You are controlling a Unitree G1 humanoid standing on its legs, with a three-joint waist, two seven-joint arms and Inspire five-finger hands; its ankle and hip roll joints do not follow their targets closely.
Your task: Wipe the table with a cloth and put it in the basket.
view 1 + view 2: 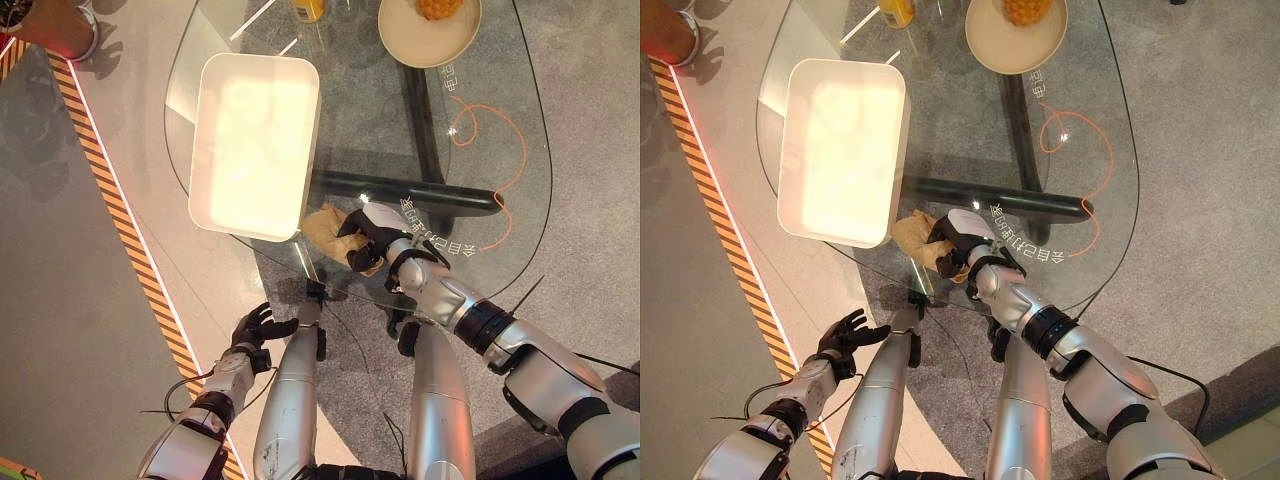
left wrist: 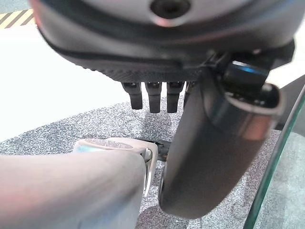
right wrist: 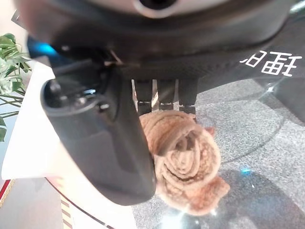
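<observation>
The left hand [image 1: 255, 326] hangs idle below the table edge, fingers loosely spread and holding nothing. Further in, the right hand [image 1: 372, 238] has its fingers curled round the bunched tan cloth [image 3: 183, 164], which rests on the glass table [image 1: 520, 150] just beside the white basket [image 1: 255, 140]. Wiping looks unfinished; next the cloth needs dragging further right across the glass, away from the basket.
</observation>
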